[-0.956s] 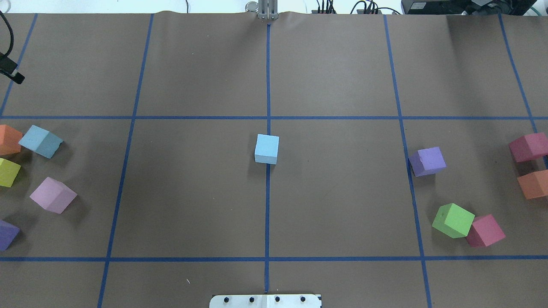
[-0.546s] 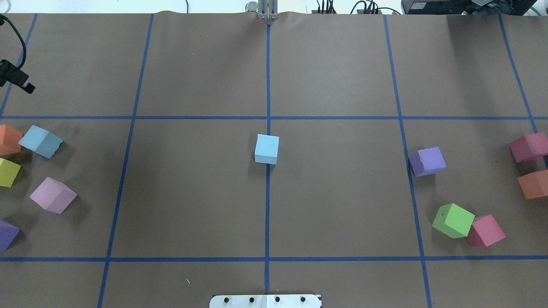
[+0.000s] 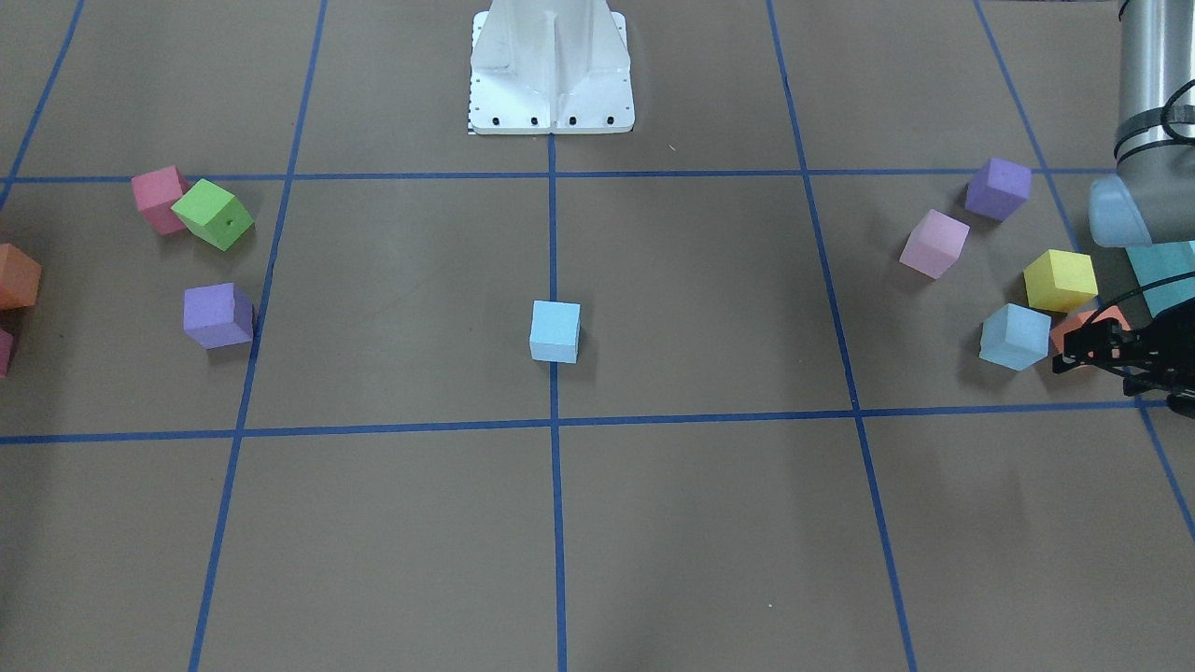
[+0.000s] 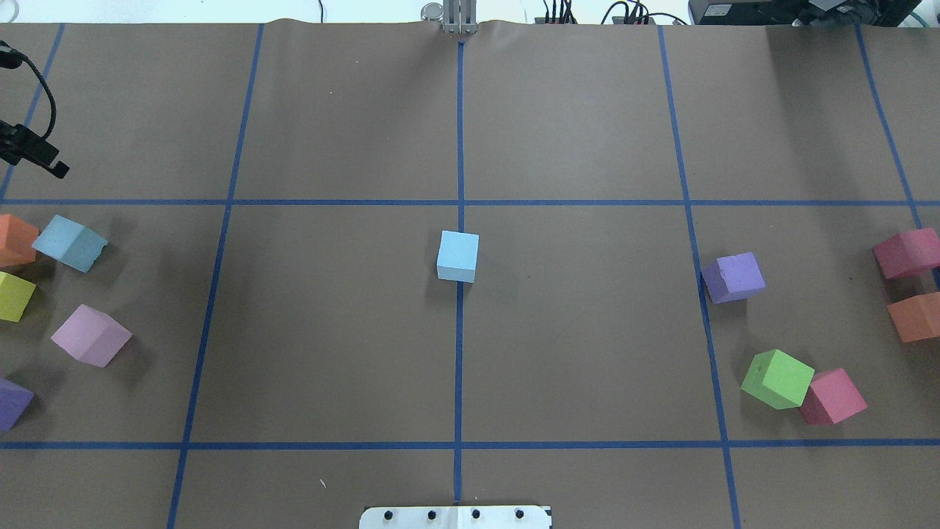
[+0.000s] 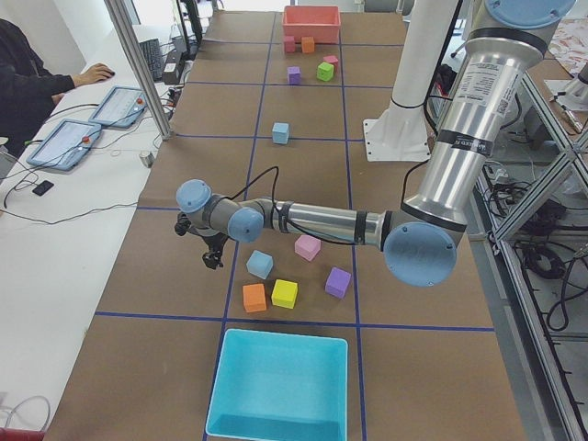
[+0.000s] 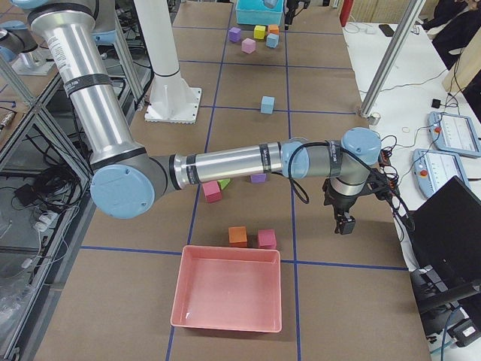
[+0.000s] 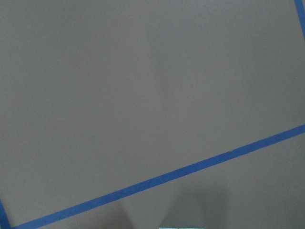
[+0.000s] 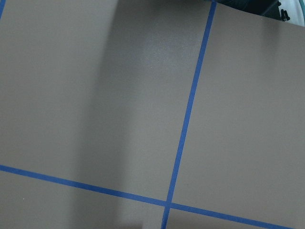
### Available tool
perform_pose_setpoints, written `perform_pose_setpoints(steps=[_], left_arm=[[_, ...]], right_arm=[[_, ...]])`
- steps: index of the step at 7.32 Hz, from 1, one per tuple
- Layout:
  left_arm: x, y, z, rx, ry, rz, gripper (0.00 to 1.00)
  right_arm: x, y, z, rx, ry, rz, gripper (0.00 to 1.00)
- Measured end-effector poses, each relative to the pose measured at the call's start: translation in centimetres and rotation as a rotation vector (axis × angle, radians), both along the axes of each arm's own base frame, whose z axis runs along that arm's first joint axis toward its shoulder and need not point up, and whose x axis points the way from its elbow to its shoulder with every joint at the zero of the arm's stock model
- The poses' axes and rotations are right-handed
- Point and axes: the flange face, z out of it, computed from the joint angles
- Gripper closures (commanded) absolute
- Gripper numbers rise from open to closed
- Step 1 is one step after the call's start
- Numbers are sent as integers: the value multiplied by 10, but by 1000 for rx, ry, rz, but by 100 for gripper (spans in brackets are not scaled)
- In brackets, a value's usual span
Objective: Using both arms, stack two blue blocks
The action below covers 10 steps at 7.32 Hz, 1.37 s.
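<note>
One pale blue block (image 4: 457, 256) sits on the centre tape line; it also shows in the front view (image 3: 555, 330). The second blue block (image 4: 70, 243) lies at the table's left among other cubes, also in the front view (image 3: 1015, 337). My left gripper (image 4: 50, 164) hangs at the left edge, just beyond this block on its far side; it also shows in the front view (image 3: 1074, 358), and I cannot tell whether it is open or shut. My right gripper (image 6: 346, 224) shows only in the exterior right view, over bare table far from both blocks; I cannot tell its state.
Orange (image 4: 15, 240), yellow (image 4: 15, 295), pink (image 4: 90, 335) and purple (image 4: 13, 402) cubes crowd the left block. Purple (image 4: 733, 277), green (image 4: 777, 378) and red (image 4: 832, 396) cubes lie at the right. A turquoise bin (image 5: 280, 386) and a pink bin (image 6: 228, 297) stand at the table's ends.
My left gripper has come further into the overhead view, moving toward the robot and slightly right, closer to the left blue block. The blocks have not moved.
</note>
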Motion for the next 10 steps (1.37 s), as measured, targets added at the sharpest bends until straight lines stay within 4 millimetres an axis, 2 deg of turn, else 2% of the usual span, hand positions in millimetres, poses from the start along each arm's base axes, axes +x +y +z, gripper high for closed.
perform_pose_setpoints(steps=[3,6,10], left_arm=[[18,31,21,14,22,-65,2],[31,39,15,0,24,-94,2],[49,52,20,-7,-16,-97,2]], right_arm=[[0,-1,-3,0,-1,5,0],[0,0,-5,3,-4,9,0],[0,-2,-10,7,-8,10,0]])
